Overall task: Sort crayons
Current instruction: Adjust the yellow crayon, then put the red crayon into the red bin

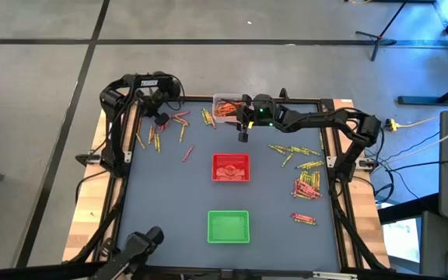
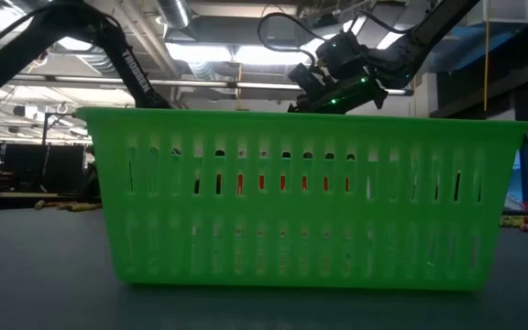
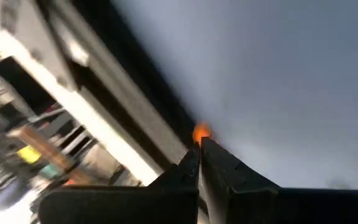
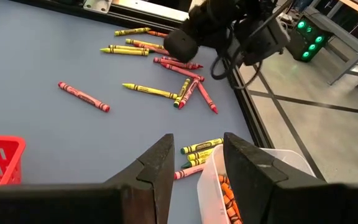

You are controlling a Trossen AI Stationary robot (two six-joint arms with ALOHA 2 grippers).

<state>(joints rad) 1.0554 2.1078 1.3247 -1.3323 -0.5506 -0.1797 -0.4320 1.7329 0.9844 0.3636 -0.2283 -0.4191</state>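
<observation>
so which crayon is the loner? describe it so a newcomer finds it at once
Start in the high view at the square red plastic tray in the middle of the grey table. Look toward the left arm's side: a single red wax crayon lies alone on bare tabletop between the tray and the scattered pile near the left gripper. Unlike its neighbours, it touches no other crayon.

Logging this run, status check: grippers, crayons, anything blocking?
Left gripper shut and empty. Right gripper open above clear tray. Loose crayons still scattered. No blockage seen.
</observation>
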